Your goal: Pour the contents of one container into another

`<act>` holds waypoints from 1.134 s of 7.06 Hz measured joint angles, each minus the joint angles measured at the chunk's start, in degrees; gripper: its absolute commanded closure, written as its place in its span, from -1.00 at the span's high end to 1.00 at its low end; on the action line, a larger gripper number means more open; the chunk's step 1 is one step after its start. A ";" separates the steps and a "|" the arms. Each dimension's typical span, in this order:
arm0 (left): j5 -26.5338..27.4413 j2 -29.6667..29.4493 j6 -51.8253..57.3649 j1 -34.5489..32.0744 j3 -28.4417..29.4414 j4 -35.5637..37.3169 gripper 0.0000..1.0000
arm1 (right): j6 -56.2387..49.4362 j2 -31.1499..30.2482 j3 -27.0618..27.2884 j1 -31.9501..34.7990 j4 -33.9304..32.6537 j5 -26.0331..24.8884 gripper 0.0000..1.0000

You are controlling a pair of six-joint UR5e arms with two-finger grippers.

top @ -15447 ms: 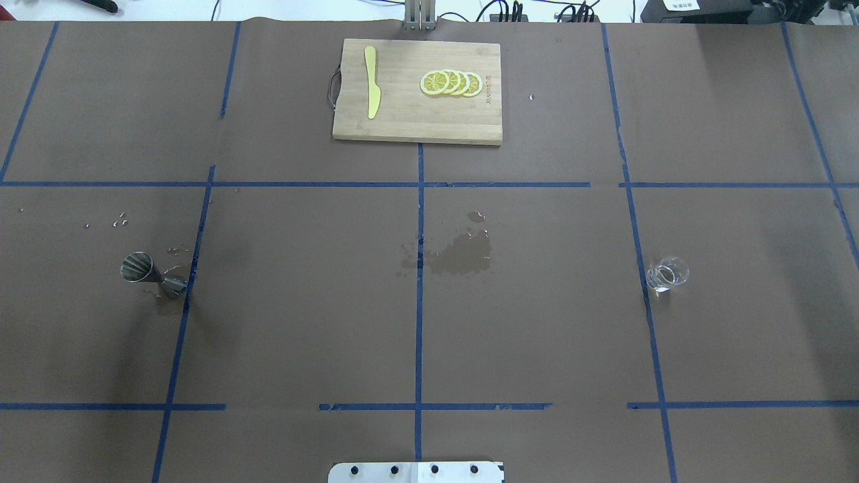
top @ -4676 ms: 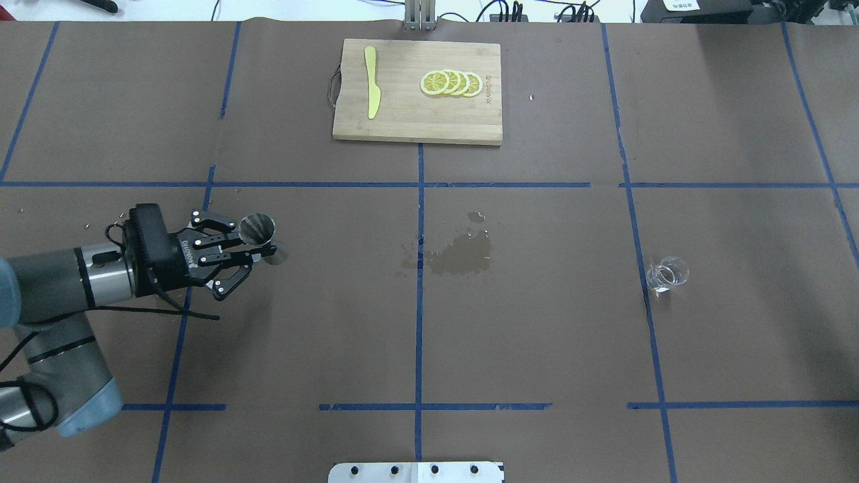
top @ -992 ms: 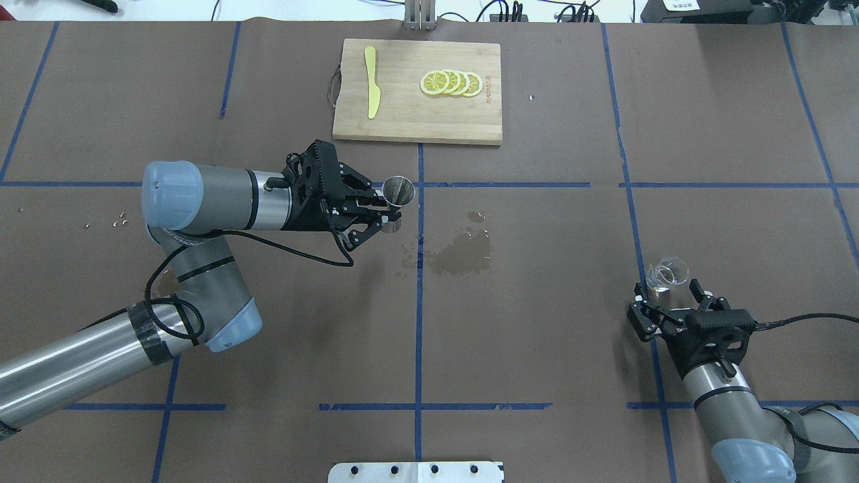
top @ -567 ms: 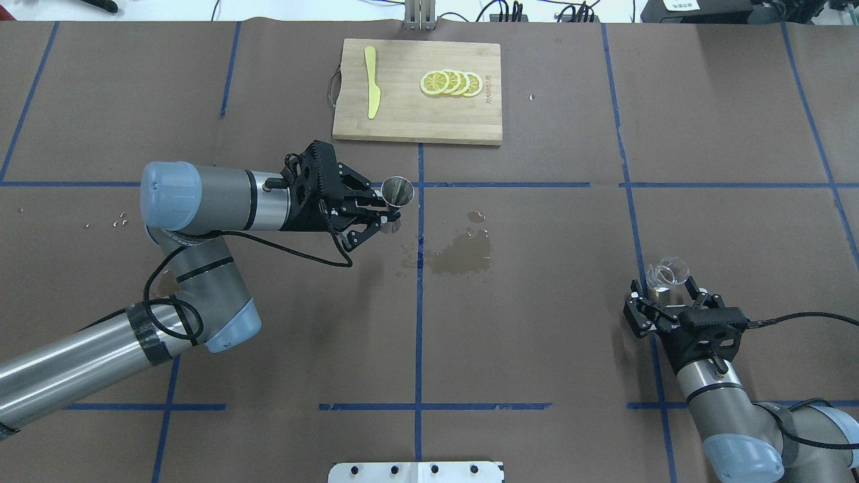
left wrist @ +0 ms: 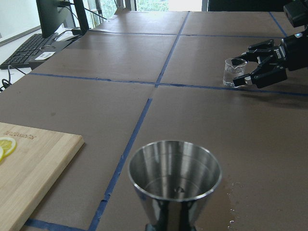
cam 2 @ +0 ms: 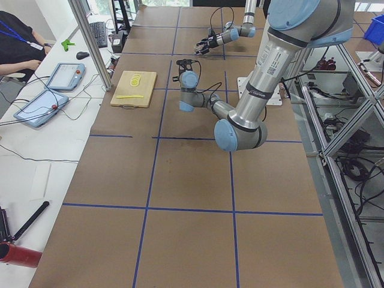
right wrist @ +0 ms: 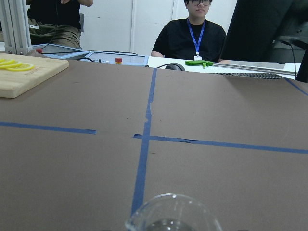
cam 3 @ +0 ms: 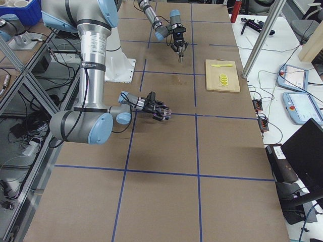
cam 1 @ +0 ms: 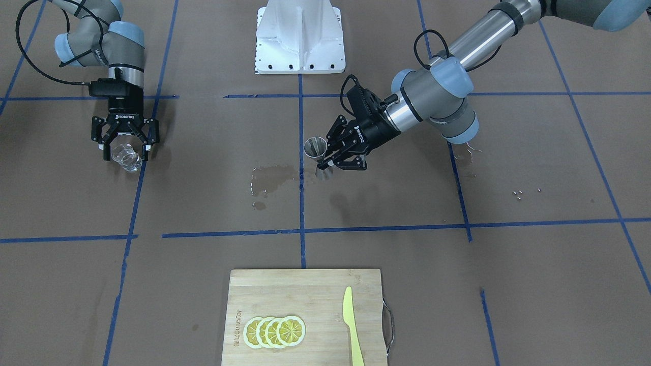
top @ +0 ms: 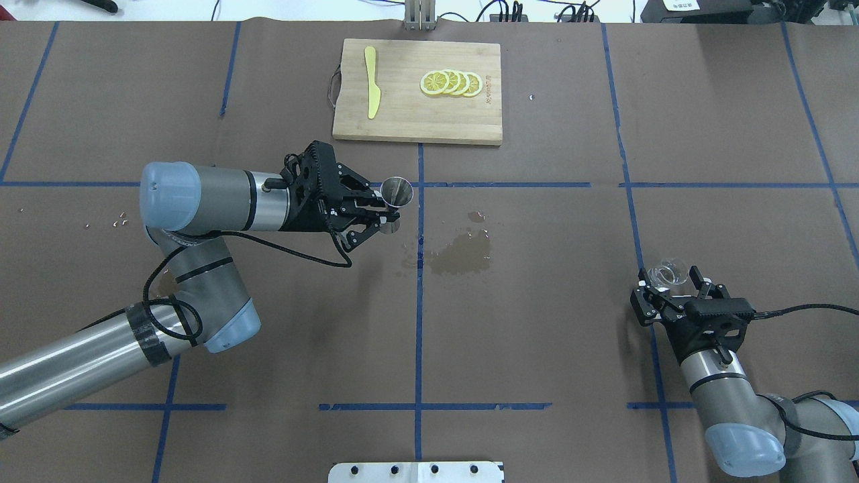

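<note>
The little clear glass cup is sitting upright on the table, out toward its right end and roughly halfway between the near and far edges. It's just beside a blue tape line. The right gripper is down at cup height with its jaws spread wide, one finger on either side of the cup. Can't tell if either pad is actually touching the glass. The right wrist cam only catches the cup's rim at the bottom of the shot.

The jigger is up off the table near the middle, just left of the centre tape line. It's upright with an open cone facing up. The left gripper has it pinched at the narrow waist, jaws closed in tight on it. It's well apart from the cup.

Between the two there's a wet stain on the paper. A cutting board sits at the middle of the far edge, with lemon slices and a yellow knife on it.
</note>
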 measured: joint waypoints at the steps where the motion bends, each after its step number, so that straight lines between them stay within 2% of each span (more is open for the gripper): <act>1: 0.00 0.03 0.00 0.00 0.00 -0.01 -1.00 | 0.07 0.04 0.01 0.09 0.00 0.02 -0.81; 3: -0.04 0.08 0.00 0.00 0.00 -0.04 -1.00 | -0.21 0.06 0.12 0.45 0.02 0.12 -1.00; 5: -0.06 0.09 0.04 0.00 0.00 -0.09 -1.00 | -1.27 0.19 0.55 1.35 0.06 0.30 -1.00; 7: -0.08 0.09 0.01 0.00 0.00 -0.17 -1.00 | -7.14 0.53 1.57 2.59 0.69 0.71 -1.00; 8: -0.09 0.12 0.02 -0.03 0.00 -0.21 -1.00 | -10.85 0.56 2.26 3.20 3.33 1.05 -1.00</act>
